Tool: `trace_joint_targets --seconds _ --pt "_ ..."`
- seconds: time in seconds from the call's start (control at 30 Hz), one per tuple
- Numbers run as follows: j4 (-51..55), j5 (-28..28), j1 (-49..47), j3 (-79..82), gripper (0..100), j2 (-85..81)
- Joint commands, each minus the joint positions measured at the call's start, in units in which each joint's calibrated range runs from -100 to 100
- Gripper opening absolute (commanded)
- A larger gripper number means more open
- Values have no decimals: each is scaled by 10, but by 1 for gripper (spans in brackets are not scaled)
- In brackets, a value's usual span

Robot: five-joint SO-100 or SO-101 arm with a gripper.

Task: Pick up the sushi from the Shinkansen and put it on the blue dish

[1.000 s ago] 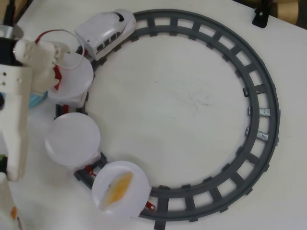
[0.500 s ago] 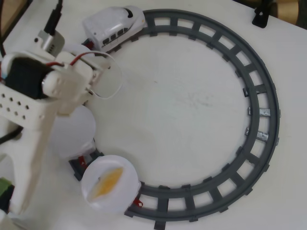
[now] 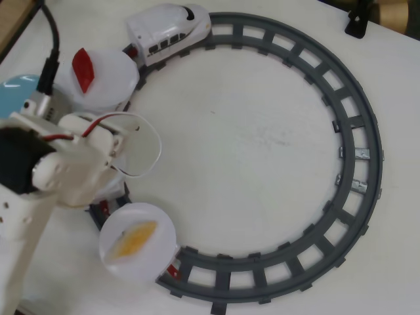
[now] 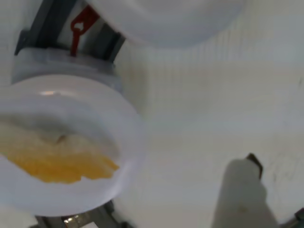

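The white Shinkansen [image 3: 169, 31] stands at the top left of the grey ring track [image 3: 357, 131]. Its last car carries a white plate [image 3: 157, 259] with the yellow-orange sushi [image 3: 133, 238] lying on it. The wrist view shows the same sushi [image 4: 57, 164] large at the lower left. The blue dish [image 3: 14, 88] peeks out at the left edge. My arm [image 3: 59, 170] hangs over the middle car and hides my gripper from above. In the wrist view my gripper [image 4: 266, 199] shows one blurred white finger [image 4: 242, 194] right of the sushi plate, with nothing against its tip and nothing held.
The first car's white plate [image 3: 111, 88] holds a red wedge piece [image 3: 84, 69]. A black cable [image 3: 51, 52] runs from the arm to the top left. A dark stand [image 3: 357, 20] sits at the top right, outside the track.
The train has rolled on along the track, carrying the sushi plate left and up. My arm swung from the first car down over the middle car, uncovering the red wedge and blue dish.
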Motion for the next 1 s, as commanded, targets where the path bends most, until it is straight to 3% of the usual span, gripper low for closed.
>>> trace_joint_targets --seconds 0.0,0.27,0.97 --pt "10 40 7 63 26 -72" --pt "9 123 9 213 26 -184" --pt "8 223 34 352 26 -221"
